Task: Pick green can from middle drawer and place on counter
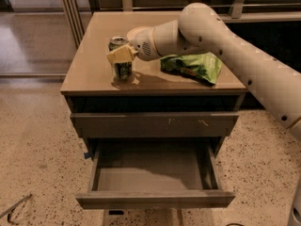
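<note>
The green can (123,69) stands upright at the front left of the counter (89,74), its silver top showing. My gripper (121,55) reaches in from the right, and its pale fingers (117,56) are closed around the can's upper half. The can's base looks down on the counter top, with its shadow right beneath it. The middle drawer (155,199) is pulled out below, and its grey floor holds nothing.
A wrinkly bright green snack bag (194,67) lies on the counter just right of the can, under my arm (244,55). The drawer front with pale scratches (155,124) above the open drawer is shut. The speckled floor surrounds the cabinet.
</note>
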You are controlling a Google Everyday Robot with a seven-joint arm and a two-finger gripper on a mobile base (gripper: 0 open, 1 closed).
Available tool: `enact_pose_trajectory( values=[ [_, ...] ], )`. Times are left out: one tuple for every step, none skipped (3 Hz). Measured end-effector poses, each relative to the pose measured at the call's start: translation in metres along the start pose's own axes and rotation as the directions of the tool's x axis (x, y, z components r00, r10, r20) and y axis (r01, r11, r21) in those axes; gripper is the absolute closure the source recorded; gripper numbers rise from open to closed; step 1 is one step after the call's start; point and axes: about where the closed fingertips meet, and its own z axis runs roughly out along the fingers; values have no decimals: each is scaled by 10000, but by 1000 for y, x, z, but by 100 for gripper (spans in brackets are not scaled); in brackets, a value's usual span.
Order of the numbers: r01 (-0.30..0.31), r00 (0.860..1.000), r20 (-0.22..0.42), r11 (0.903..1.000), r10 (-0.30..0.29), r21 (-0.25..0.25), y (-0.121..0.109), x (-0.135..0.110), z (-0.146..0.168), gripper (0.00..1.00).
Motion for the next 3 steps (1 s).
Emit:
enact_pose_trajectory(
  values=[
    [-77,9997,227,9999,79,-93,2,7,6,100],
    [-49,9990,434,9999,55,-136,5,14,11,100],
    [-45,9990,438,9999,51,-136,5,14,11,73]
  ],
)
